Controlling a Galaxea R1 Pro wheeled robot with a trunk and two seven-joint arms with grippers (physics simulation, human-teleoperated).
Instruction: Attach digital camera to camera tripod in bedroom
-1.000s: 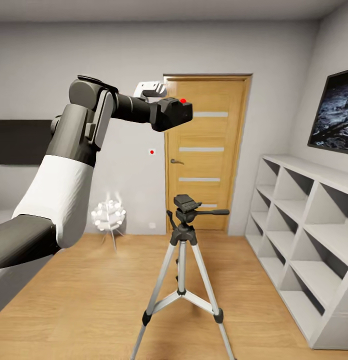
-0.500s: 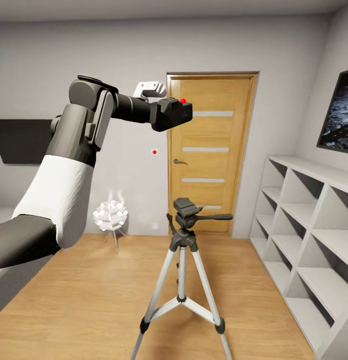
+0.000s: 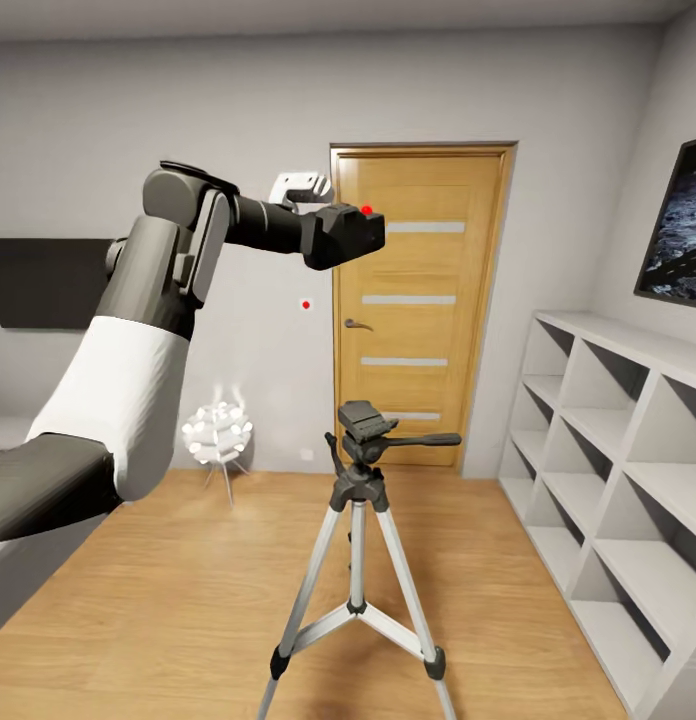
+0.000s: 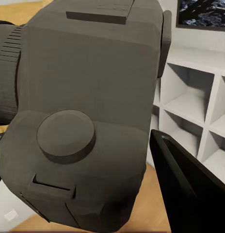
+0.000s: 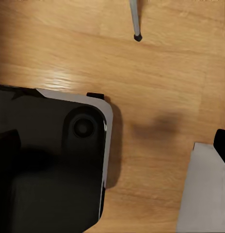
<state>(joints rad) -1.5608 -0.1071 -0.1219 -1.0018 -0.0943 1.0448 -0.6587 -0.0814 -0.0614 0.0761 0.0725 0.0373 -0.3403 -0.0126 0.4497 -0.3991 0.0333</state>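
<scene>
My left gripper point(image 3: 328, 236) is raised at head height and shut on the digital camera point(image 3: 352, 231), a matte black box with a small red button on top. The left wrist view has the camera body point(image 4: 88, 97) up close, with one black finger point(image 4: 185, 187) beside it. The camera tripod point(image 3: 358, 470) stands on the wooden floor below and slightly right of the held camera, its black head point(image 3: 362, 420) bare and its side handle pointing right. My right gripper point(image 5: 112, 143) hangs low over the floor, fingertips at opposite picture edges, nothing between them.
An oak door point(image 3: 418, 300) is behind the tripod. Grey cube shelving point(image 3: 618, 470) lines the right wall under a dark picture point(image 3: 678, 225). A white ball-shaped lamp point(image 3: 218, 435) stands at the back left. My black base point(image 5: 49, 160) and a tripod foot point(image 5: 137, 36) are seen from the right wrist.
The whole view has shifted with the robot's own motion, so the tripod now sits a little more to the left. My left arm with the camera has dropped slightly.
</scene>
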